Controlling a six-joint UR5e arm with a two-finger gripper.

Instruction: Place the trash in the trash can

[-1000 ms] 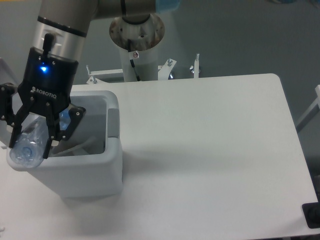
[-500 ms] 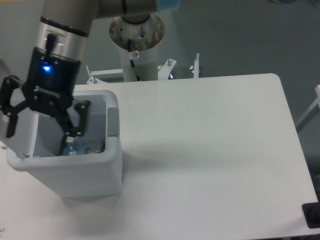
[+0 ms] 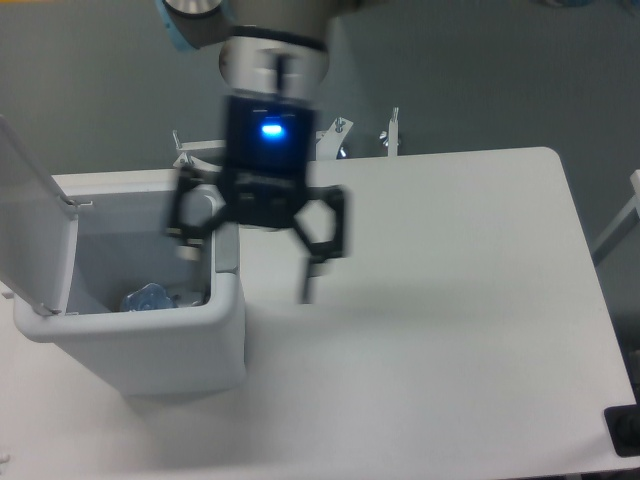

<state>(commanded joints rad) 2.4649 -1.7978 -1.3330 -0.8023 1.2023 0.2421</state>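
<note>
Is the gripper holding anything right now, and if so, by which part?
Nothing is held. The gripper is open and empty beside the large white plastic trash can; the crushed blue-tinted plastic bottle lies inside it.

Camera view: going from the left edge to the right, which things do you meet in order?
Open lid → bottle inside the trash can → end effector, open → bare table.

The end effector (image 3: pixel 250 268), blurred, hangs with fingers apparently spread wide, holding nothing.
</note>
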